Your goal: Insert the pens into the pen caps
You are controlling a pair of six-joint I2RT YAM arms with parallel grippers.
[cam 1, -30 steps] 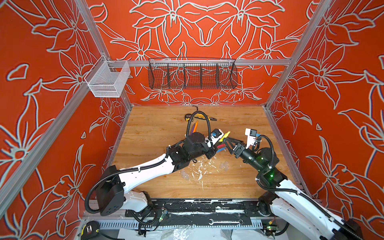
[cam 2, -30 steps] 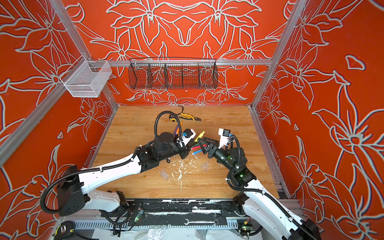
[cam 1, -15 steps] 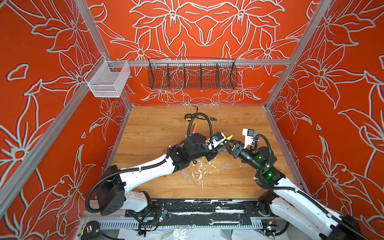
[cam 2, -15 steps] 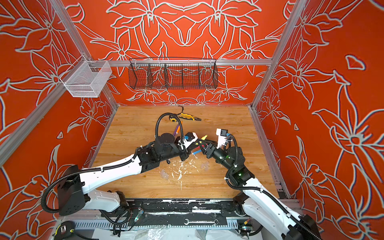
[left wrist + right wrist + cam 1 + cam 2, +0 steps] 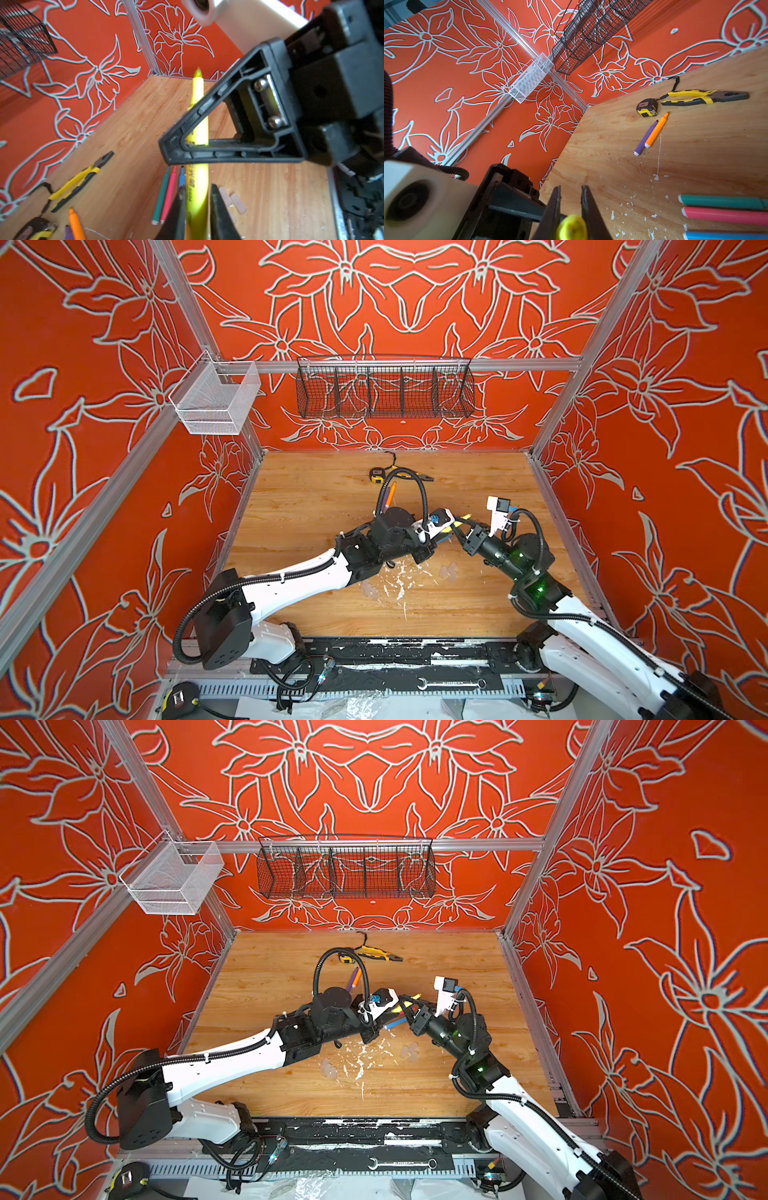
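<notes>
left gripper (image 5: pixel 197 189) — jaws narrow about yellow pen (image 5: pixel 198 93), grip unclear | right gripper (image 5: pixel 571 188) — clamped on same pen | pen off the table (image 5: pixel 311 497), above its middle | caps (image 5: pixel 234 199) lie on table between middle and front edge

I am looking at a pale wooden bench (image 5: pixel 311 497). Just beside my right fingers (image 5: pixel 552 207), a green pen (image 5: pixel 720 202), a pink pen (image 5: pixel 724 215) and a blue pen (image 5: pixel 724 235) lie parallel, side by side. Farther out past the fingers, toward the back wall, a purple pen (image 5: pixel 645 138) and an orange pen (image 5: pixel 656 130) lie touching. Beyond those sit a tape measure (image 5: pixel 646 107) and yellow-and-black pliers (image 5: pixel 695 97). Behind the fingers, nearer the arm bases, clear pen caps (image 5: pixel 449 571) rest in small clusters among white flecks (image 5: pixel 399 578).
</notes>
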